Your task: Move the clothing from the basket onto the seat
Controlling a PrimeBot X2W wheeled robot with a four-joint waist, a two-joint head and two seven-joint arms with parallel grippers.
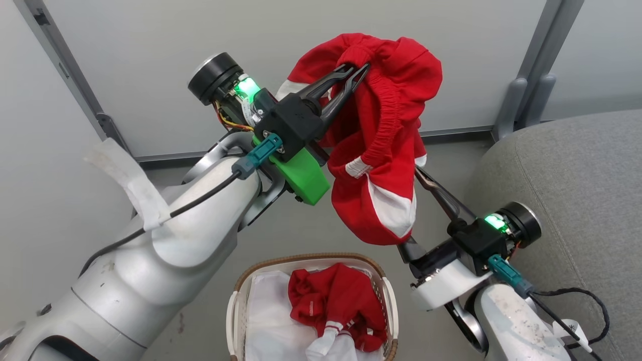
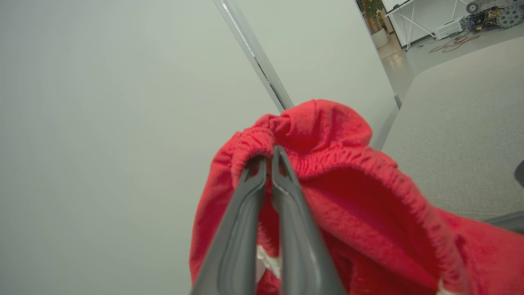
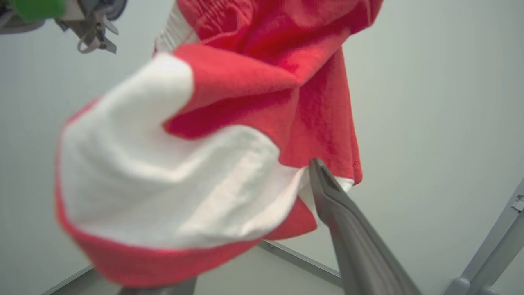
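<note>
Jaws pinched on a red garment (image 1: 386, 150), the left gripper (image 1: 357, 71) holds it above the basket (image 1: 301, 256) — the right gripper (image 1: 424, 190) is spread beside its hem. Lettering is too small to read.

No text, label or number could be read from where I stood. A small pale mark on the clothing (image 1: 331, 296) lying in the basket (image 1: 301, 257) was too tiny to make out.
</note>
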